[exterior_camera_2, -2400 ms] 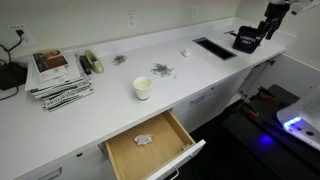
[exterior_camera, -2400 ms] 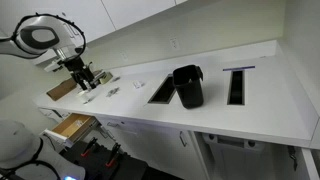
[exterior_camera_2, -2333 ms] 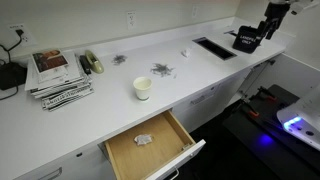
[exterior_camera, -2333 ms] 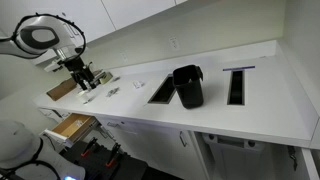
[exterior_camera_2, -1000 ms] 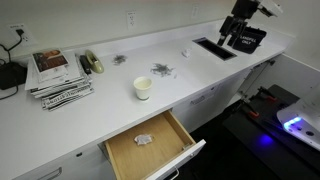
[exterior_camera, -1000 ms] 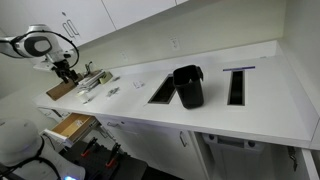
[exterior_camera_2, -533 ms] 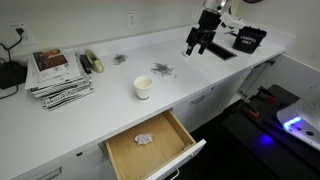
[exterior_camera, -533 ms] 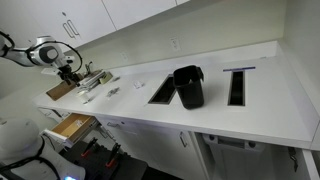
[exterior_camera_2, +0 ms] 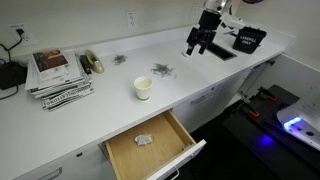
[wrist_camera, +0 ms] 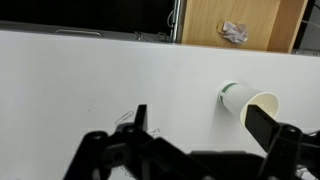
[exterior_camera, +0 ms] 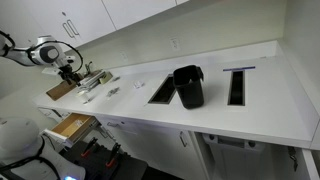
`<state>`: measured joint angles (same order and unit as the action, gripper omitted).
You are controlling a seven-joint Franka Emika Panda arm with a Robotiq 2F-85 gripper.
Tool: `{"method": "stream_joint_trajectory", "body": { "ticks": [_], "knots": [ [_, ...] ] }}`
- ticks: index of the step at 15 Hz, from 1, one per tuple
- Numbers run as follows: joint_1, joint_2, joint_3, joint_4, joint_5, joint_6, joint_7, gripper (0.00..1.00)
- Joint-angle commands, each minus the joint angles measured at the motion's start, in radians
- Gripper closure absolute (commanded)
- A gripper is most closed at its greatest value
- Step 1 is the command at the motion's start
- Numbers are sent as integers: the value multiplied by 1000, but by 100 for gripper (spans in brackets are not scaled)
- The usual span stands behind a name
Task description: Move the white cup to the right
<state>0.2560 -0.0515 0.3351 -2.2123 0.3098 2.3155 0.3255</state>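
The white cup [exterior_camera_2: 143,88] stands upright on the white counter [exterior_camera_2: 110,105], behind the open drawer. In the wrist view the cup [wrist_camera: 250,103] shows a green band at its base and lies right of centre, just beyond my right finger. My gripper [exterior_camera_2: 196,45] hangs above the counter, well apart from the cup, towards the rectangular cutout. In the wrist view my gripper [wrist_camera: 205,130] is open and empty, its fingers spread wide. The arm also shows in an exterior view [exterior_camera: 68,72].
An open wooden drawer [exterior_camera_2: 150,145] holds a crumpled paper [exterior_camera_2: 145,139] below the counter edge. A stack of magazines [exterior_camera_2: 58,75] lies at one end. A black container [exterior_camera: 187,86] stands between two cutouts [exterior_camera: 162,92]. Small scraps [exterior_camera_2: 162,69] lie near the cup.
Over the last second the arm swung along the counter towards the cup. Since half a second ago nothing has visibly moved.
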Motion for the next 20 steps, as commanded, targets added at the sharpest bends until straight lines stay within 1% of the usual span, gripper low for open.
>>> {"method": "stream_joint_trajectory", "body": {
  "ticks": [1,3,5,7,11,15,17,20],
  "knots": [
    [13,0,-14,2,-1,-2,1,0],
    [13,0,-14,2,-1,-2,1,0],
    [27,42,5,61,-74,-33,43,0],
    [42,94,17,119,-176,-37,115,0],
    [98,223,25,258,-259,-42,194,0],
    [179,376,-5,403,-353,-31,279,0],
    [225,455,-34,478,-400,-21,332,0],
    [285,560,-80,590,-436,-30,375,0]
  ]
}}
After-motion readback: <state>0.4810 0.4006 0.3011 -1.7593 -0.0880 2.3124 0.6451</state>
